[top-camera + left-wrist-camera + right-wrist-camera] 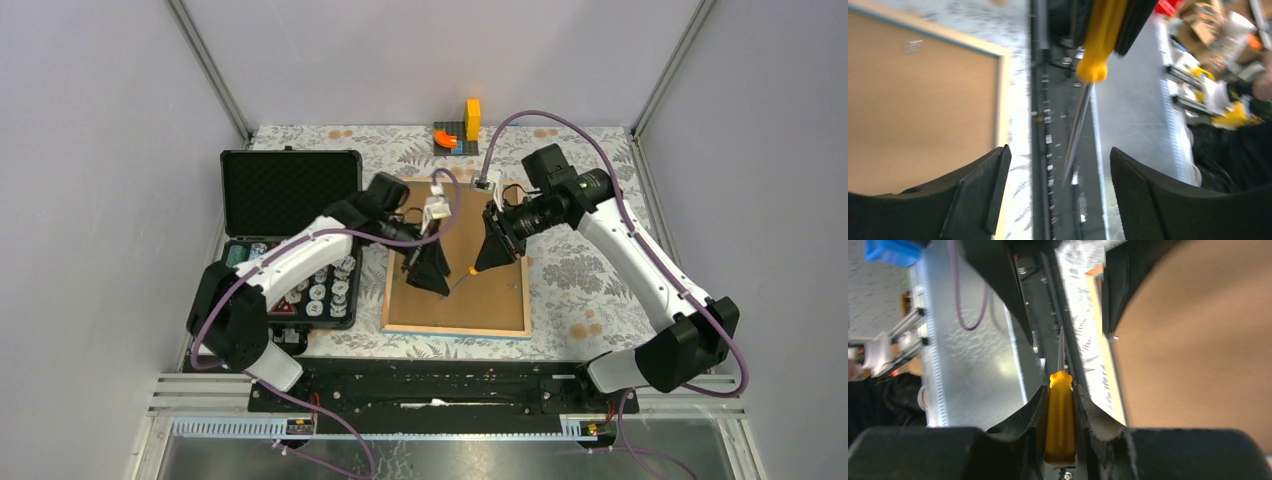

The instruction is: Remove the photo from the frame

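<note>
The frame (480, 300) lies flat and back-up in the middle of the desk (590, 270): brown fibreboard back, pale wood rim, a blue edge just showing. The photo is not visible, presumably face-down under the backboard.

Handling, as a judgement:
- The frame looks stiff and light. It may slide on the cloth if pried from one side, so pin it down at the rim.
- The backboard looks thin. Lever it up at an edge.
- The print is probably thin, floppy and easy to crease. Take it by a corner or edge once the back is off.

On the right gripper (1060, 390) the fingers are clamped on the yellow handle of a screwdriver (1060, 425). Its shaft points towards the left gripper (1058, 160). Those fingers are spread wide and hold nothing; the shaft sits between them without contact. The tip doesn't touch the board.

A black case (290, 190) sits just left of the frame, and toy bricks (458, 130) stand at the far edge.
</note>
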### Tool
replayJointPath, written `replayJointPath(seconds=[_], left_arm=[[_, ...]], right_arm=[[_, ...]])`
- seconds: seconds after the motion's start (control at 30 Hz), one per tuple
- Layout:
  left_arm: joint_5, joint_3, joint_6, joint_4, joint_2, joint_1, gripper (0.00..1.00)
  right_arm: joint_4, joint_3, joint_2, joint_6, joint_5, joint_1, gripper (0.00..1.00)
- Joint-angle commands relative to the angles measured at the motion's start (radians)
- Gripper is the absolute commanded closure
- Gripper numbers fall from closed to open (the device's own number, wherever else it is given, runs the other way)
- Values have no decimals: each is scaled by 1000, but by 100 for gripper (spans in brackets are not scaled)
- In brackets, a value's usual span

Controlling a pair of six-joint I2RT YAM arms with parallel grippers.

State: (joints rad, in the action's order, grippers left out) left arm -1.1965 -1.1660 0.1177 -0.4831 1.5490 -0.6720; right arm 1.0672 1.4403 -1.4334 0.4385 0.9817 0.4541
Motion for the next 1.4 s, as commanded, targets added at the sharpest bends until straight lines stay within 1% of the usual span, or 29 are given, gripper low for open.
replayJointPath(seconds=[0.0,0.07,0.1,0.17,0.23,0.33,0.43,0.53,0.7,0.83,1.2,1.37], left_arm=[[244,-48,106,-32,-117,129,14],[437,-23,137,-24,-166,143,4],[539,-7,145,-1,-185,144,2],[699,44,170,31,-217,145,1],[830,77,194,58,-226,144,1],[951,91,220,58,-201,144,1],[989,104,234,59,-156,144,1],[998,102,234,62,-110,144,1],[1035,97,250,70,-44,145,1],[1078,130,259,115,-29,144,1],[1067,142,215,180,30,145,1],[1089,147,209,210,44,145,1]], right_arm=[[-155,-25,77,-144,-246,-45,100],[-199,-38,83,-169,-349,-95,100],[-216,-44,83,-178,-395,-120,100],[-255,-65,81,-182,-483,-154,100],[-300,-96,76,-186,-546,-180,100],[-337,-109,47,-196,-583,-222,100],[-383,-116,25,-195,-657,-238,100],[-441,-125,10,-199,-705,-238,100],[-444,-84,-61,-180,-750,-238,100],[-444,-58,-103,-154,-787,-239,100],[-484,-17,-160,-128,-859,-238,100],[-491,-2,-187,-110,-885,-236,100]])
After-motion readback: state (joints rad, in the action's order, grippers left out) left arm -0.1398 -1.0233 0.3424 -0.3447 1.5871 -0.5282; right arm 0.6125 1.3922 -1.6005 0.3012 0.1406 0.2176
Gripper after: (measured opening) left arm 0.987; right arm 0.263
